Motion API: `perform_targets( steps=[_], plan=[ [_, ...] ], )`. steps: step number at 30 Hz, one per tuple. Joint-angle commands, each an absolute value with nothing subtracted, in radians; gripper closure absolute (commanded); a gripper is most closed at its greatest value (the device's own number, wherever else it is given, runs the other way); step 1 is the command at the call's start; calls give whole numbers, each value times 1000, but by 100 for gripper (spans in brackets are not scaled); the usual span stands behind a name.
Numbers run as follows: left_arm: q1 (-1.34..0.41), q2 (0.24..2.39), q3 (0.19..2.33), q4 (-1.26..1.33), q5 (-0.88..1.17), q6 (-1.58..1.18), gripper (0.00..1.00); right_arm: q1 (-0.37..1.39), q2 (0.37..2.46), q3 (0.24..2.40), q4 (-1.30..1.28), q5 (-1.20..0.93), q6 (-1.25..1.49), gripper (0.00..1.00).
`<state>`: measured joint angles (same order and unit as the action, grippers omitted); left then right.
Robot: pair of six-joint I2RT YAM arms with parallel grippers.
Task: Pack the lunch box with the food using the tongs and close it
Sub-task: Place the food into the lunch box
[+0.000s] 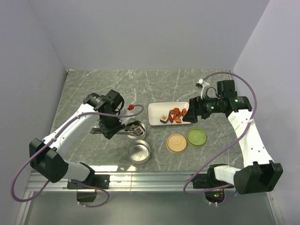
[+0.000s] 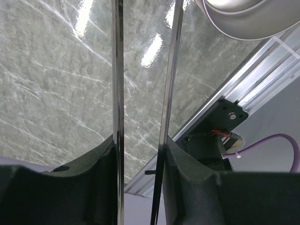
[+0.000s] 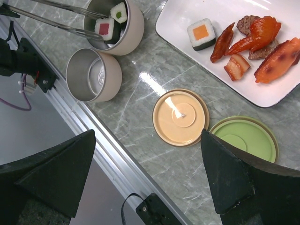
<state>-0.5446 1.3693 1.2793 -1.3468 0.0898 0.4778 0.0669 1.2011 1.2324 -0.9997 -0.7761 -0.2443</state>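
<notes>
**Tongs [image 1: 125, 126] clamped at left, tips in the far tin [image 1: 136, 132]**

Clear only from the left wrist: two slim, mirror-bright arms pressed between the half-closed fingers [image 2: 89, 183] of the left gripper [image 1: 110, 125]. Clear only from the right wrist: two sushi blocks [image 3: 107, 28], red- and green-topped, inside that tin beside the tong tips. Remaining food [image 3: 276, 61] on the white plate [image 3: 187, 14], near mid-table: one orange-topped block, several orange-red chunks. Right gripper [image 1: 192, 112] spread wide, holding nothing, over the plate's right end.
</notes>
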Motion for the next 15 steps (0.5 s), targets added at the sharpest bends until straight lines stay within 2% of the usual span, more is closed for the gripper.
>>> perform_targets(
  steps=[1, 8, 15],
  plan=[
    [-540, 1381, 1288, -1331, 107, 491, 62, 60, 1204, 1272, -1002, -793, -247, 0],
    [-540, 1397, 1299, -1341, 115, 503, 50, 60, 1206, 1270, -1000, -787, -247, 0],
    [-537, 1408, 1394, -1371, 84, 508, 47, 60, 1220, 1282, -999, -801, -244, 0]
  ],
)
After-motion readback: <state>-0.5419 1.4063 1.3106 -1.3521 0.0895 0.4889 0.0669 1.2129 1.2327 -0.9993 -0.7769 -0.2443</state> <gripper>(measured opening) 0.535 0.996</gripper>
